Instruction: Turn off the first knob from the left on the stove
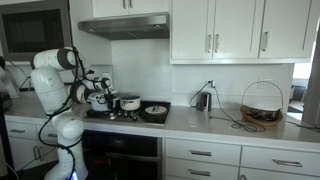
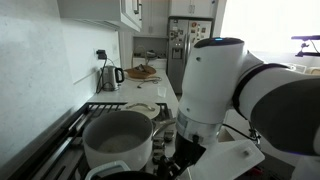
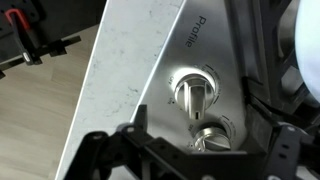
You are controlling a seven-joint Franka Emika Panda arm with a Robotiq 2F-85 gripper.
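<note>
The stove [image 1: 128, 116] is a black cooktop with a dark oven front; it also shows in an exterior view [image 2: 62, 132]. In the wrist view its steel control panel [image 3: 165, 55] carries two silver knobs. One knob [image 3: 193, 92] sits nearer the panel's end by the "Profile" lettering. The other knob [image 3: 208, 140] sits just beyond it, partly behind my gripper's body. My gripper [image 3: 190, 150] is open, its two dark fingers spread wide on either side of the knobs and touching neither. In an exterior view the gripper [image 1: 103, 97] hangs at the stove's front corner.
A white pot [image 2: 118, 140] and a dark pan [image 1: 155, 110] stand on the burners. A kettle [image 1: 203, 100] and a wire basket [image 1: 262, 105] stand farther along the counter. My white arm [image 2: 240, 90] fills much of one exterior view. Pale countertop [image 3: 110, 70] borders the panel.
</note>
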